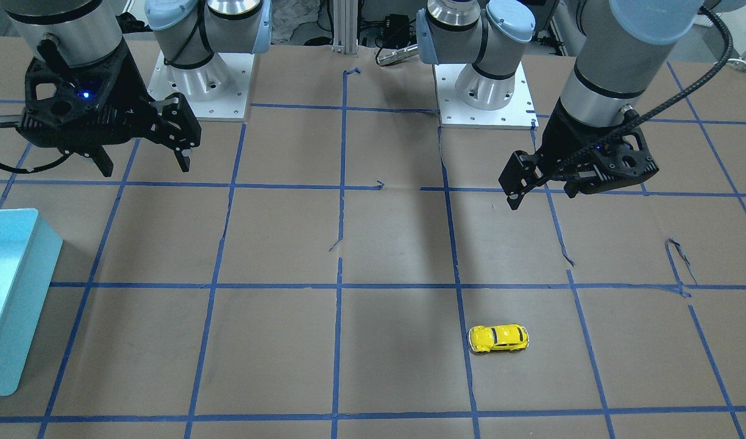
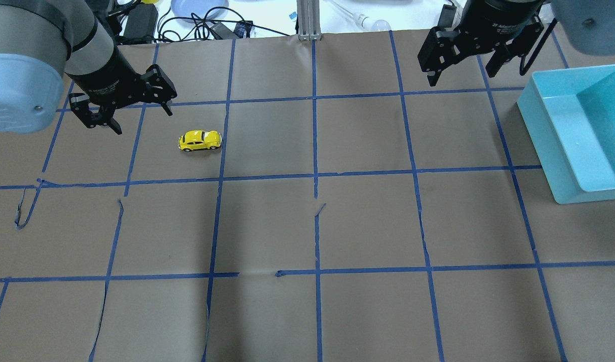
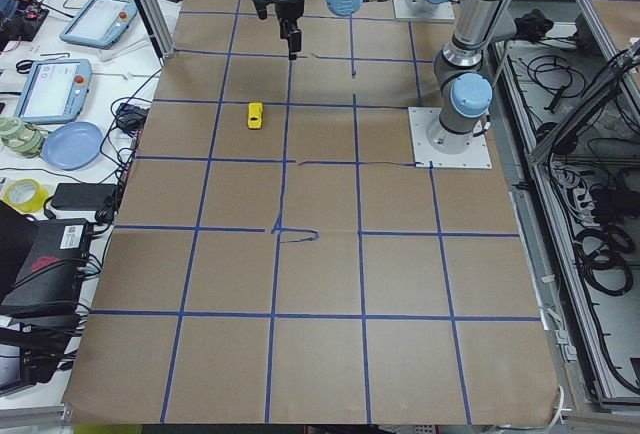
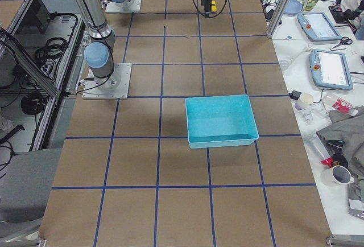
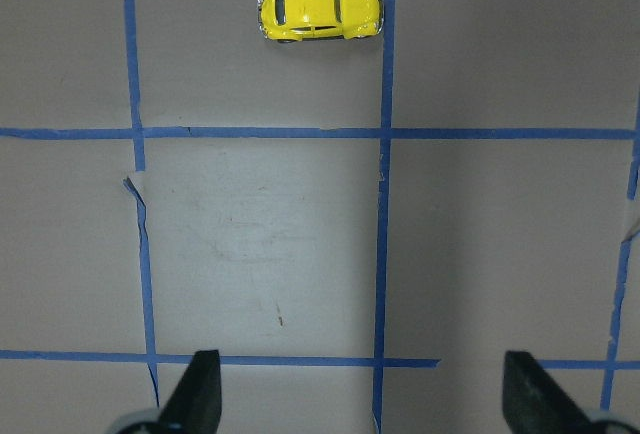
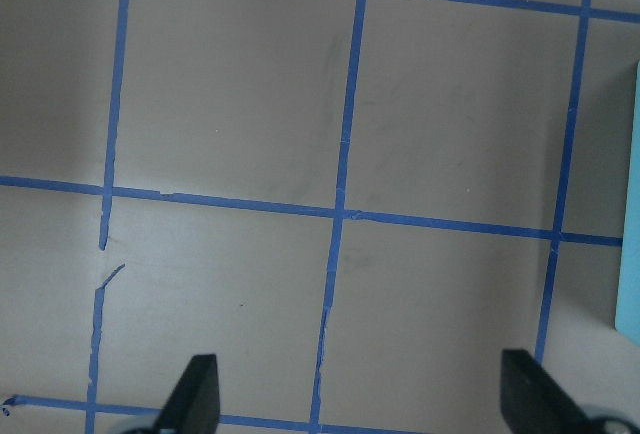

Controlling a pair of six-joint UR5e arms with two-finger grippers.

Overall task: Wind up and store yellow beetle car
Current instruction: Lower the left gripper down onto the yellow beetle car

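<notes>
The yellow beetle car (image 2: 200, 141) stands on its wheels on the brown paper, on the robot's left half; it also shows in the front view (image 1: 498, 338), the left side view (image 3: 255, 115) and the left wrist view (image 5: 320, 12). My left gripper (image 2: 144, 120) hovers open and empty above the table, a little to the left of the car and apart from it; in its wrist view (image 5: 362, 399) the car lies far ahead of the fingertips. My right gripper (image 2: 460, 75) hovers open and empty at the far right, beside the bin; in its wrist view (image 6: 362, 399) paper lies below, with the bin's edge at the right.
A light blue open bin (image 2: 564, 151) stands on the right side of the table, seen also in the front view (image 1: 7, 305) and the right side view (image 4: 222, 141). Blue tape lines grid the brown paper, which has small tears. Operator tables with clutter border the far edge.
</notes>
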